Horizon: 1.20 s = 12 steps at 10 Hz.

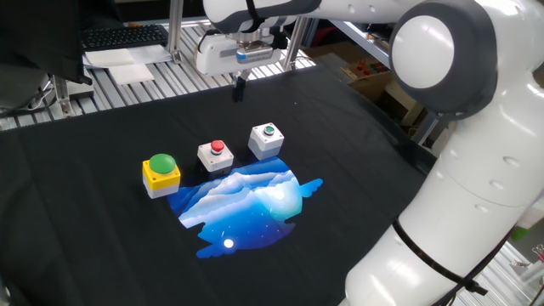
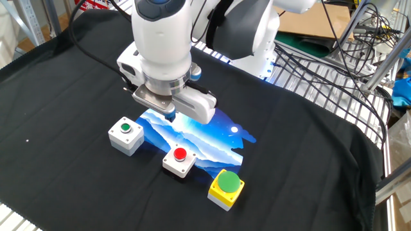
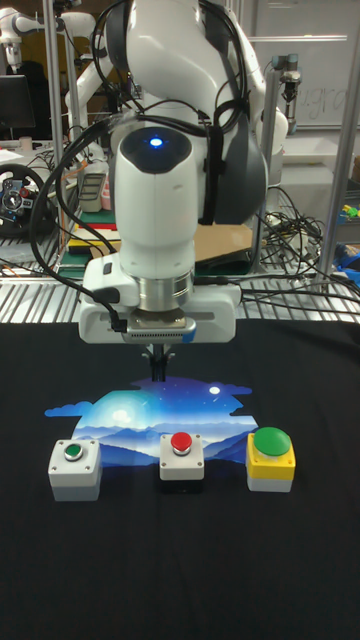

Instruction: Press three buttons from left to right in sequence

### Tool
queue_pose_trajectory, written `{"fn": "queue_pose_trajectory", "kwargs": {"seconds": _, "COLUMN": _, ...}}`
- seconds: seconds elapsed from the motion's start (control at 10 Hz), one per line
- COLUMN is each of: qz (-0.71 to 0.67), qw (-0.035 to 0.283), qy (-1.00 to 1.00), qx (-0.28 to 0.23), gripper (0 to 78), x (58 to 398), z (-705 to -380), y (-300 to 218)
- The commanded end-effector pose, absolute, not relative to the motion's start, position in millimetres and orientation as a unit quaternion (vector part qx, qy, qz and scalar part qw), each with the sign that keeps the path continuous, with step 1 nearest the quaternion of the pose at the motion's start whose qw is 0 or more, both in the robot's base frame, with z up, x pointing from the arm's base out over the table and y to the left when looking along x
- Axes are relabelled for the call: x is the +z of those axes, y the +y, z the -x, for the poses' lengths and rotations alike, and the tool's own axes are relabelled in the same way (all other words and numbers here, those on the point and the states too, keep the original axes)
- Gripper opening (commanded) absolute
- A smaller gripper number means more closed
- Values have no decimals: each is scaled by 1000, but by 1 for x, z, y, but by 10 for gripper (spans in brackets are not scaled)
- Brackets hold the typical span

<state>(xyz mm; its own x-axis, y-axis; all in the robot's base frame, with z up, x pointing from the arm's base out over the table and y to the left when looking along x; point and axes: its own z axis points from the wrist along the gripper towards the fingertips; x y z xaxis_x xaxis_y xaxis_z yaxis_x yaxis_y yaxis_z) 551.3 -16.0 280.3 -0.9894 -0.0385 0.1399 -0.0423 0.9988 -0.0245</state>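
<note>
Three buttons stand in a row on the black cloth. In one fixed view, from left to right, they are a big green dome on a yellow box [image 1: 161, 172], a small red button on a white box [image 1: 216, 153], and a small green button on a white box [image 1: 267, 138]. The tall fixed view shows them mirrored: small green [image 3: 74, 468], red [image 3: 181, 455], yellow box [image 3: 271, 458]. My gripper [image 1: 240, 89] hangs in the air behind the row, touching none of them. Its fingertips are pressed together with nothing between them, as also seen on the gripper [image 2: 171, 116] in the other fixed view.
A blue mountain picture [image 1: 246, 204] is printed on the cloth beside the buttons. A keyboard [image 1: 123, 36] and papers lie at the back left on the slatted bench. Cables [image 2: 334, 70] and a cardboard box [image 2: 314, 22] sit beyond the cloth's edge.
</note>
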Motion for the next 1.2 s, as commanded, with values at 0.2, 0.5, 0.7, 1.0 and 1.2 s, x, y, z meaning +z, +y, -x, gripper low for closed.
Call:
{"fn": "queue_pose_trajectory", "kwargs": {"seconds": 0.2, "qz": -17, "qw": 68, "qy": -998, "qx": 6, "gripper": 10, "x": 268, "z": -571, "y": -17}}
{"fn": "queue_pose_trajectory", "kwargs": {"seconds": 0.5, "qz": -32, "qw": 63, "qy": -998, "qx": 1, "gripper": 10, "x": 258, "z": -576, "y": -29}}
{"fn": "queue_pose_trajectory", "kwargs": {"seconds": 0.7, "qz": -21, "qw": 65, "qy": -998, "qx": 2, "gripper": 10, "x": 258, "z": -576, "y": -29}}
{"fn": "queue_pose_trajectory", "kwargs": {"seconds": 1.0, "qz": -15, "qw": 93, "qy": -996, "qx": 8, "gripper": 10, "x": 258, "z": -576, "y": -29}}
{"fn": "queue_pose_trajectory", "kwargs": {"seconds": 1.2, "qz": -19, "qw": 87, "qy": -996, "qx": 15, "gripper": 10, "x": 258, "z": -576, "y": -29}}
